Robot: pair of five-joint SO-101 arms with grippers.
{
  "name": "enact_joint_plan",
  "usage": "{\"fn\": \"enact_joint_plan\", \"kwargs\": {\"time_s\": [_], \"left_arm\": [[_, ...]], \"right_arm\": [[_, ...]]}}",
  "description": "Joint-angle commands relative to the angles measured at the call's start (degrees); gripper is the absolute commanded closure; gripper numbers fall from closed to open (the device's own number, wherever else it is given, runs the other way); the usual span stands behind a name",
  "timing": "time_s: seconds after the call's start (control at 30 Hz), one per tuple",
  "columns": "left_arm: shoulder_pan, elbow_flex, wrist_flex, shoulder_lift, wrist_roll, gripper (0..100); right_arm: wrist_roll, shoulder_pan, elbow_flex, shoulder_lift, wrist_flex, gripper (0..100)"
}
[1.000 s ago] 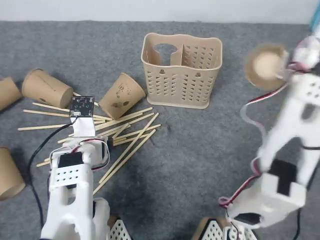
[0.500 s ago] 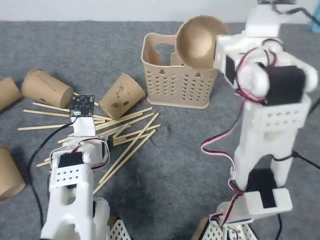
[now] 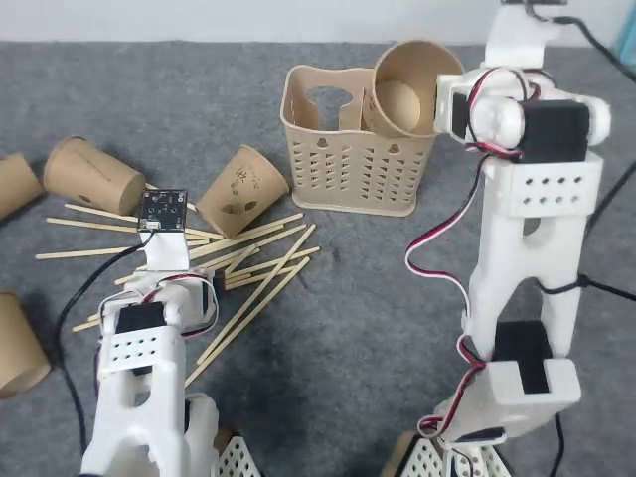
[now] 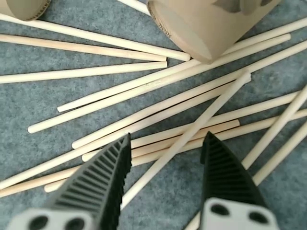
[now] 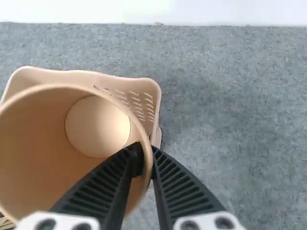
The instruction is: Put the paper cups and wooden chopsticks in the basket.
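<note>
My right gripper (image 5: pixel 143 163) is shut on the rim of a brown paper cup (image 5: pixel 72 143), which hangs mouth-up over the right compartment of the beige basket (image 3: pixel 343 164). In the high view this held cup (image 3: pixel 402 89) sits at the basket's top right. My left gripper (image 4: pixel 165 148) stands open just above a scatter of wooden chopsticks (image 4: pixel 158 96), close to a tipped cup (image 4: pixel 206 24). That tipped cup (image 3: pixel 241 189) lies left of the basket, among the chopsticks (image 3: pixel 248 268).
More paper cups lie on the grey carpet at the left: one (image 3: pixel 91 175) on its side, one (image 3: pixel 14 184) at the left edge, one (image 3: pixel 18 346) lower left. Bare carpet stretches between the two arms.
The right arm has swung the held cup from the far right over to the basket and turned it mouth-up above the right compartment. The left arm has kept still.
</note>
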Motion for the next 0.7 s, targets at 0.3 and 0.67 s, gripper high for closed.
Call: {"fn": "enact_joint_plan", "kwargs": {"time_s": [0.3, 0.67], "left_arm": [[0.4, -0.8, -1.3, 0.0, 0.4, 77], [0.4, -0.8, -1.3, 0.0, 0.4, 77]], "right_arm": [[1.2, 0.7, -3.9, 3.2, 0.0, 99.2], [0.8, 0.5, -4.9, 8.4, -3.1, 76.8]]}}
